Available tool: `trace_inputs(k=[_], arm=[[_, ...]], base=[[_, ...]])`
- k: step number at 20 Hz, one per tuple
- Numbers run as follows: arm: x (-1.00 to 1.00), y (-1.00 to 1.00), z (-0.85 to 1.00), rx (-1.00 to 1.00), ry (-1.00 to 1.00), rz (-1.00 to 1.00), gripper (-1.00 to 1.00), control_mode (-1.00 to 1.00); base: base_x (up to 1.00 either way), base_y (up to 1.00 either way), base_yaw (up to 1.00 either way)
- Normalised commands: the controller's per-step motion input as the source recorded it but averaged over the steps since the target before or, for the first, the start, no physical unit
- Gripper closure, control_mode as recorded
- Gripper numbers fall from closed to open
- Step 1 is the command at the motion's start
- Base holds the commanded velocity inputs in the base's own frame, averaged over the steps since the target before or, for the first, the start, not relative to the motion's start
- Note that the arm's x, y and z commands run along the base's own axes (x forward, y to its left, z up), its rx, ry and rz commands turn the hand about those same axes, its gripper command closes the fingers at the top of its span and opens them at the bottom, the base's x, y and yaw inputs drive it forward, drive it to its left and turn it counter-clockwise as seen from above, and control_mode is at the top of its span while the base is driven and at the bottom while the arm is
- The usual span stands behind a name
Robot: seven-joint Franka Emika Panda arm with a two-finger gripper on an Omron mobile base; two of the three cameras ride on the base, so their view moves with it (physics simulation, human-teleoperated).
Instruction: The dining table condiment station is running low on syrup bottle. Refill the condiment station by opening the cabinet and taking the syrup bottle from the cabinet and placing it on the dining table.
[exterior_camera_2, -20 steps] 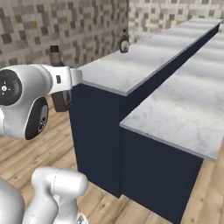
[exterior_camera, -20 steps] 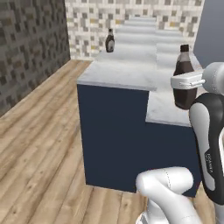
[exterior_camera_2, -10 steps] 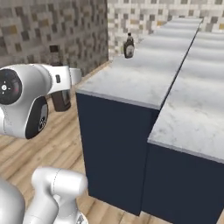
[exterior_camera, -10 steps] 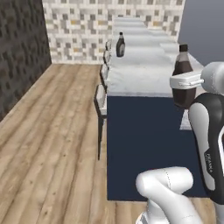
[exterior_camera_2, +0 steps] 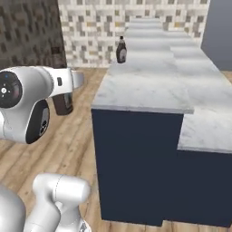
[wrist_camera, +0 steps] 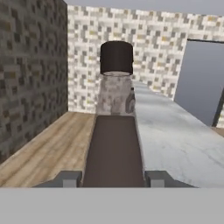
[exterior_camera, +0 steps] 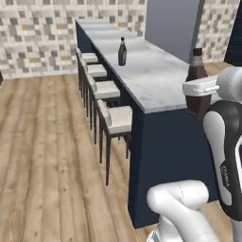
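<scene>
My gripper (exterior_camera: 199,92) is shut on the syrup bottle (exterior_camera: 197,78), a dark brown bottle with a black cap, and holds it upright in the air just off the near end of the dining table (exterior_camera: 142,71). In the hand view the bottle (wrist_camera: 114,144) stands between the fingertips (wrist_camera: 70,178), and its cap (wrist_camera: 116,57) points up. From the right base view, the bottle's lower part (exterior_camera_2: 62,103) hangs below the hand, left of the table (exterior_camera_2: 149,86). A second bottle of the same look (exterior_camera: 122,52) stands farther along the marble top. The cabinet's edge shows at the top right of the left base view.
Several cushioned stools (exterior_camera: 116,118) line the table's left side, with open wood floor (exterior_camera: 42,142) beyond them. A tiled wall (exterior_camera_2: 95,27) closes the far end. A grey panel (exterior_camera: 175,23) stands behind the table on the right.
The whole picture has shifted, so the base has moved. The table's long side and its stools now show in the left base view. The bottle stays in the gripper.
</scene>
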Motion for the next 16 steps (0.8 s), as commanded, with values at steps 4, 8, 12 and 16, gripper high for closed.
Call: trace_inputs(k=[4, 8, 12, 16], arm=[[0.0, 0.0, 0.0, 0.0, 0.0, 0.0, 1.0, 1.0], [0.0, 0.0, 0.0, 0.0, 0.0, 0.0, 1.0, 1.0], [0.0, 0.0, 0.0, 0.0, 0.0, 0.0, 1.0, 1.0], [0.0, 0.0, 0.0, 0.0, 0.0, 0.0, 1.0, 1.0]], base=[[0.5, 1.0, -0.5], [0.52, 1.0, -0.5], [0.55, 1.0, -0.5], [0.56, 1.0, -0.5]])
